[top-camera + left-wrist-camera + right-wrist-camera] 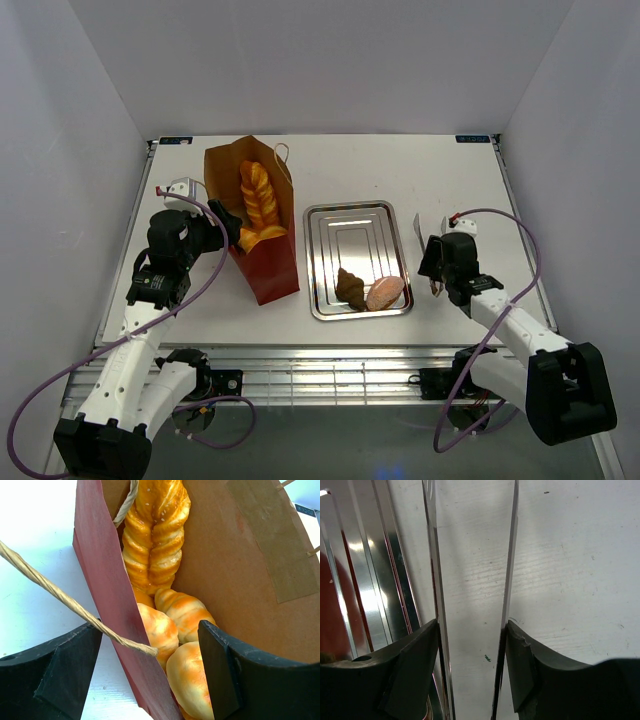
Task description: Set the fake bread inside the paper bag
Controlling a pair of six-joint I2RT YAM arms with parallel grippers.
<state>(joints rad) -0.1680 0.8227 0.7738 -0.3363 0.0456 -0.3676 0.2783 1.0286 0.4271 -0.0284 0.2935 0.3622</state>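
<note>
Pale grey walls [60,150] enclose a white counter [420,170], where the paper bag [270,268] is stood beside a silver tray [312,250] bearing two pieces of fake bread [350,290]. From the left wrist, the left pincer [150,630] is seen spread astride the bag's wall, golden loaves [155,540] inside; from the right, the right pincer [472,627] is clamped on tongs [434,580].

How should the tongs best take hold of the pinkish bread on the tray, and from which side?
Probably across its narrow middle, coming down from the right: the pinkish bread is an oval lying flat, the dark brown pastry crowds its left side, and the tongs are on the right.
</note>
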